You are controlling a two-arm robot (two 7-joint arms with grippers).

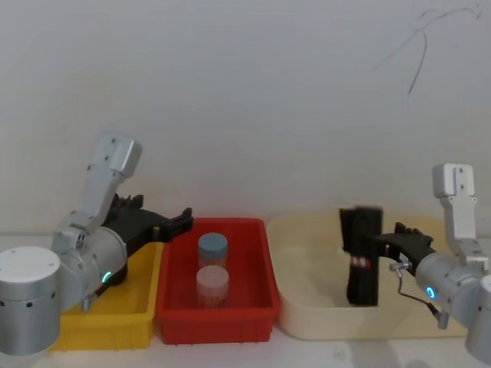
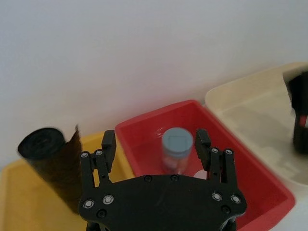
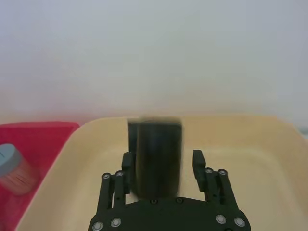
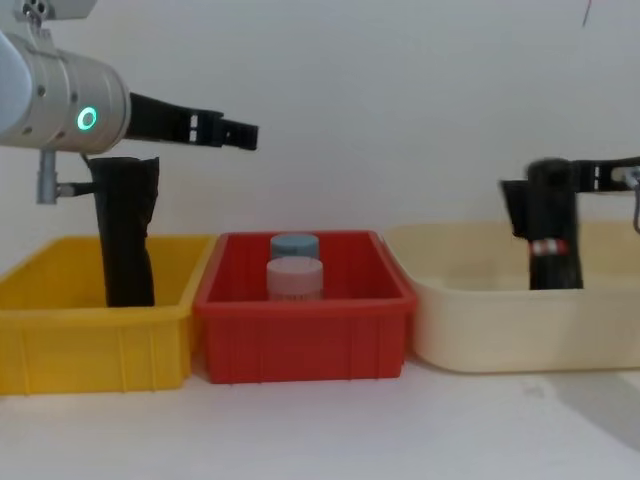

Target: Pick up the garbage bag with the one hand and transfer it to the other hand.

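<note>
The garbage bag (image 1: 360, 230) stands upright in the cream tub (image 1: 307, 314) at 3 o'clock, and the right gripper (image 3: 161, 159) straddles it, jaws part-open with a sliver of gap on one side. Over at 9 o'clock the left gripper (image 2: 155, 137) hovers, jaws spread wide and empty.

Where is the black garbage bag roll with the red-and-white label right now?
The garbage bag stands upright in the cream tub on the robot's right in the head view, with the open right claw around it.
</note>
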